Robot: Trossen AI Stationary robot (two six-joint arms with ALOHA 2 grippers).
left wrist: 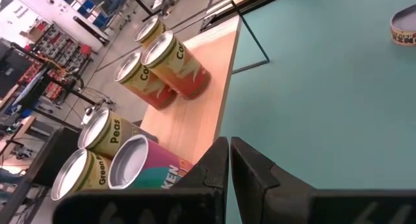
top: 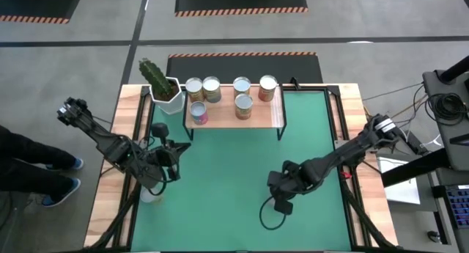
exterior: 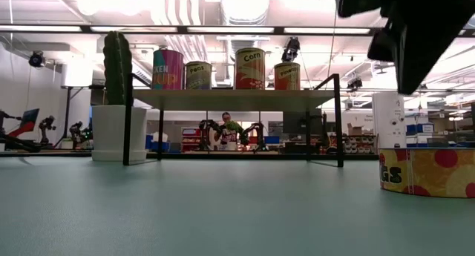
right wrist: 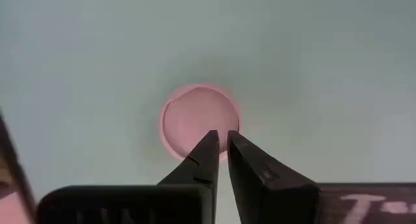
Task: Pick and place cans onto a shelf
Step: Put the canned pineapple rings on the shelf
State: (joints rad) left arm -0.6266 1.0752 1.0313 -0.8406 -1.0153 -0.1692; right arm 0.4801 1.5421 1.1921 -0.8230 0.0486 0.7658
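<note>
Pincer right (right wrist: 220, 160), fingers closed on nothing, points down over a low can (right wrist: 199, 120) on the bench (top: 234, 172). Left pincer (left wrist: 229, 165) is closed, empty, near the shelf (top: 236, 115) carrying six cans (top: 243, 105).

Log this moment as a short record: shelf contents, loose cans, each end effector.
shelf: wood board at the table's far edge, beside the cactus pot
cans on shelf: six, all upright
loose cans: two on the green mat, one directly below the right end effector, one at the left edge under the left arm
left end effector: shut, empty, over the mat's left side
right end effector: shut, empty, above a loose can, not gripping it
</note>
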